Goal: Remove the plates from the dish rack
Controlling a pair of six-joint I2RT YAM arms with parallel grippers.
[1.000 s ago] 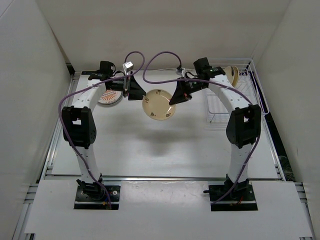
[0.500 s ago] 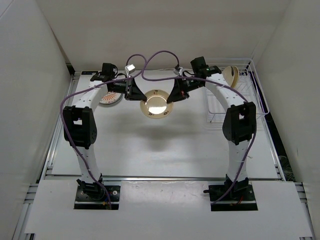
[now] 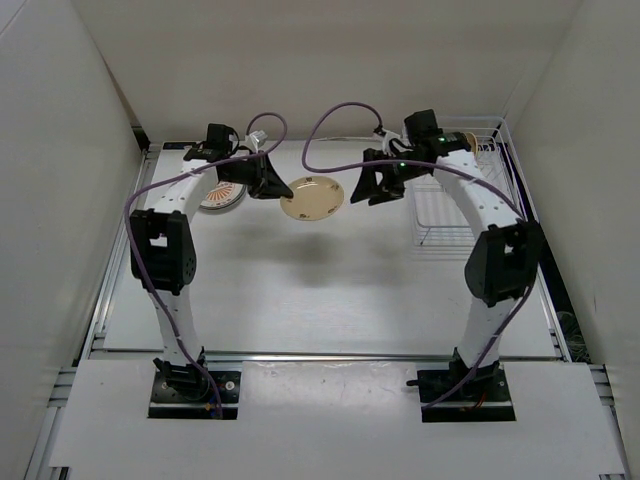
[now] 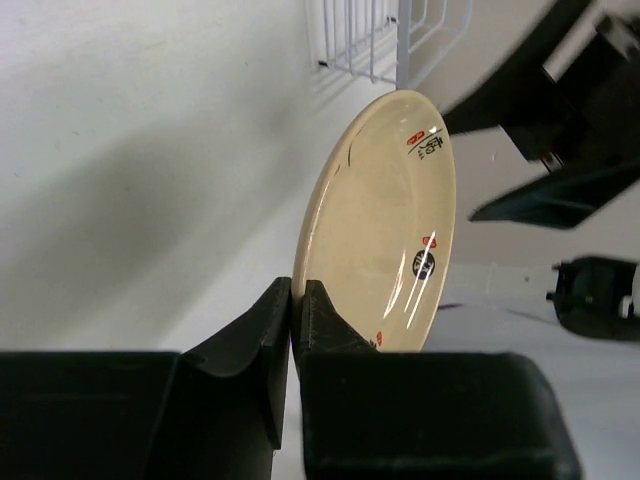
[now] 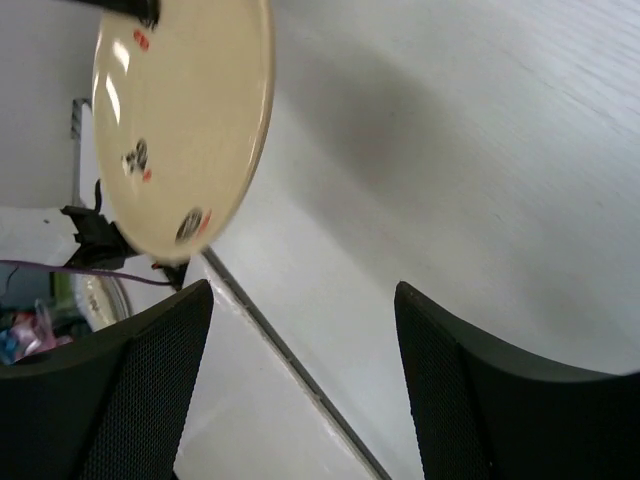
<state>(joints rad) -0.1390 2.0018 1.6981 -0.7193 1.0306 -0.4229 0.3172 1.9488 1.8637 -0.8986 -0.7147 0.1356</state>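
Observation:
A cream-yellow plate (image 3: 312,198) with small red and black marks hangs above the table's back middle. My left gripper (image 3: 281,186) is shut on its left rim. In the left wrist view the rim of this plate (image 4: 385,220) sits pinched between the left gripper's (image 4: 297,292) fingers. My right gripper (image 3: 362,188) stands open just right of the plate, apart from it. Nothing lies between its fingers in the right wrist view, where the right gripper (image 5: 303,300) faces the plate (image 5: 180,120). The white wire dish rack (image 3: 462,200) is at the back right.
A white plate with an orange-red sunburst pattern (image 3: 220,197) lies flat on the table at the back left, under the left arm. The rack's wires (image 4: 380,40) show beyond the held plate. White walls close in the table on three sides.
The left gripper closed on the plate's rim. The right gripper then let go, opened and drew back to the right. The plate now lies flatter, held by the left alone.

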